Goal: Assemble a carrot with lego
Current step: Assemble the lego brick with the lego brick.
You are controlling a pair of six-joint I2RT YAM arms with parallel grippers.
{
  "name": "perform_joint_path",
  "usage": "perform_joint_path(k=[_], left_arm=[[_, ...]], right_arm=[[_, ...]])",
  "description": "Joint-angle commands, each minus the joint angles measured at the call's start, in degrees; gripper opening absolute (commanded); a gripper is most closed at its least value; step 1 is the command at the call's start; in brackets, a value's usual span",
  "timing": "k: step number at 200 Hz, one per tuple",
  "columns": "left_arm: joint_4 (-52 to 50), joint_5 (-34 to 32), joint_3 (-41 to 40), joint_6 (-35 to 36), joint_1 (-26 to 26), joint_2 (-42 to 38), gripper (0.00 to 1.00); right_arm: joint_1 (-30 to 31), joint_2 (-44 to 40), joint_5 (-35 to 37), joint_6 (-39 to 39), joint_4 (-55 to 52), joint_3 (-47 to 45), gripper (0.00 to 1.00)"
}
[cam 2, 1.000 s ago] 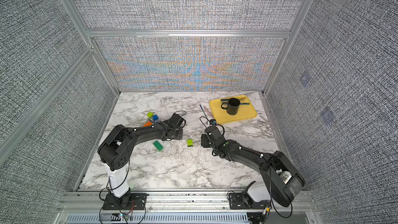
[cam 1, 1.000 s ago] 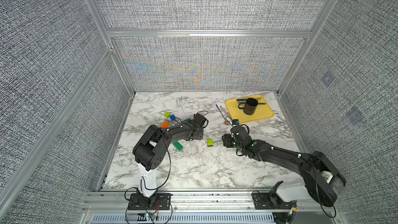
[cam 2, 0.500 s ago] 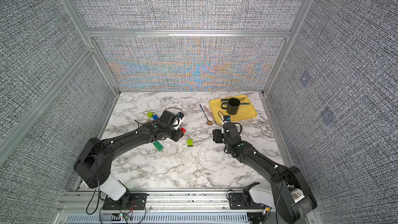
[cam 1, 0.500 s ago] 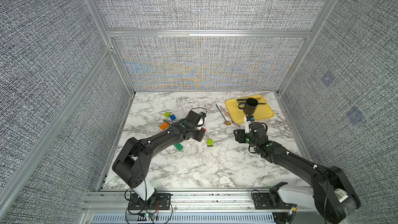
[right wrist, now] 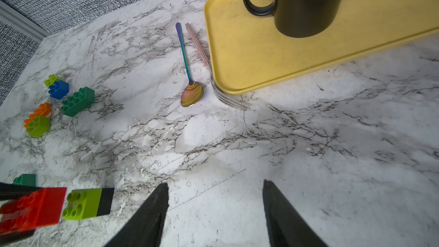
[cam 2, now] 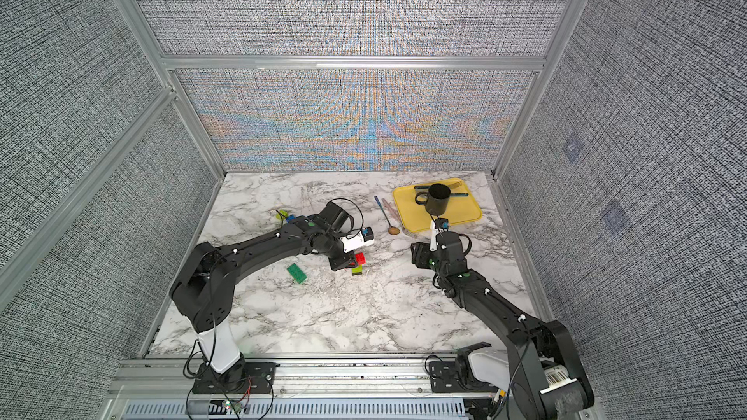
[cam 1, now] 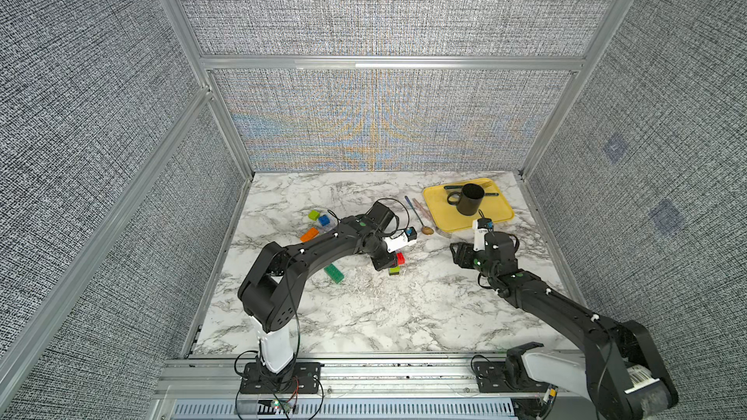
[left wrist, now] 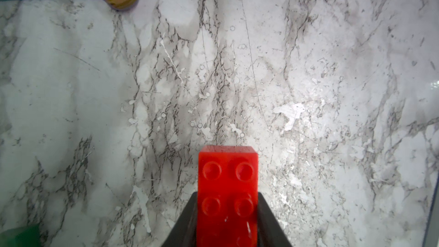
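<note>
My left gripper (left wrist: 227,195) is shut on a red lego brick (left wrist: 228,181), held just above the marble; both top views show this brick (cam 1: 400,258) (cam 2: 360,257). Right beside it stands the carrot stack (right wrist: 85,202), a lime brick joined to a black tip, lime end up (cam 1: 394,271). My right gripper (right wrist: 215,184) is open and holds nothing, hovering right of the stack (cam 1: 460,254). Loose lego lies to the left: a dark green brick (right wrist: 77,100), a blue one (right wrist: 59,89), an orange one (right wrist: 40,111) and a flat green one (cam 1: 334,273).
At the back right, a yellow tray (cam 1: 499,212) carries a black mug (cam 1: 469,199). A rainbow spoon (right wrist: 191,91) and a pink-handled fork (right wrist: 197,43) lie along the tray's left edge.
My left arm has swung right, away from the loose bricks, carrying the red brick to the lime-and-black stack. My right arm has drawn back rightward toward the tray, still open.
</note>
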Motion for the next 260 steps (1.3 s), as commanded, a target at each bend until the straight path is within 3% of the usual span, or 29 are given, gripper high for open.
perform_joint_path(k=[1,194,260], left_arm=[[-1.87,1.93,0.85,4.94,-0.08,0.99,0.26],[-3.64,-0.57,2.85,7.94,-0.08,6.37,0.26],[-4.9,-8.25,1.47,3.02,-1.69,7.94,0.21]], right_arm=[[-0.25,-0.07,-0.75,-0.78,0.83,-0.17,0.65],[-0.56,2.09,-2.23,-0.05,1.49,-0.54,0.65],[-0.62,2.75,-2.58,0.23,1.74,-0.59,0.65]])
